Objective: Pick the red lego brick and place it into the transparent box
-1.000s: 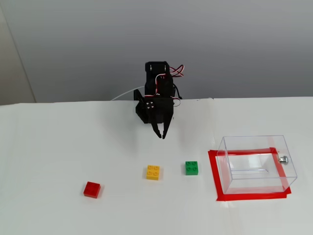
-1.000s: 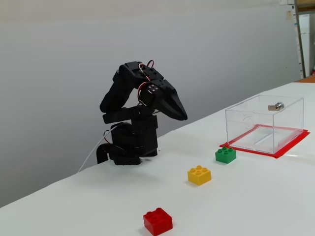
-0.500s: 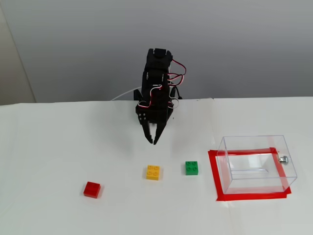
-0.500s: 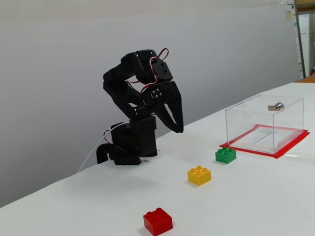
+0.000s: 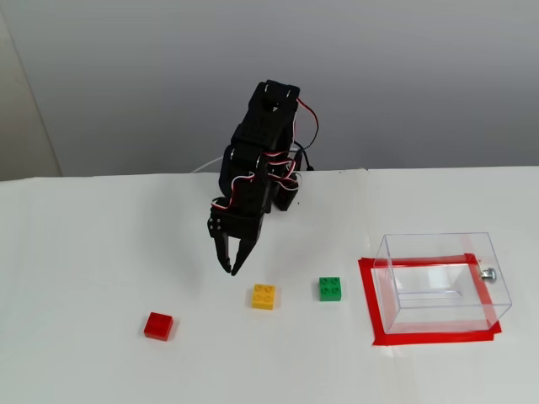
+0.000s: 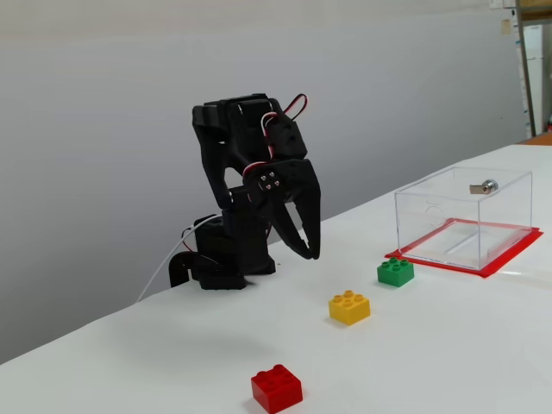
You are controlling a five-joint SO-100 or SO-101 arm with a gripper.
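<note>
Red lego brick [image 5: 158,325] sat nearest the camera in both fixed views, alone on the white table [image 5: 76,252] — free to grab from above, nothing touching it. Further back lay the yellow brick [image 5: 264,296] & green brick [image 5: 330,289], then the transparent box [image 5: 442,282], empty, inside a red tape outline [image 5: 368,299] that probably marks its spot. Gripper [image 5: 230,268] hung above the table w/ tips nearly together, holding nothing — well apart from the red brick. Behind: plain grey wall [image 5: 404,76].
</note>
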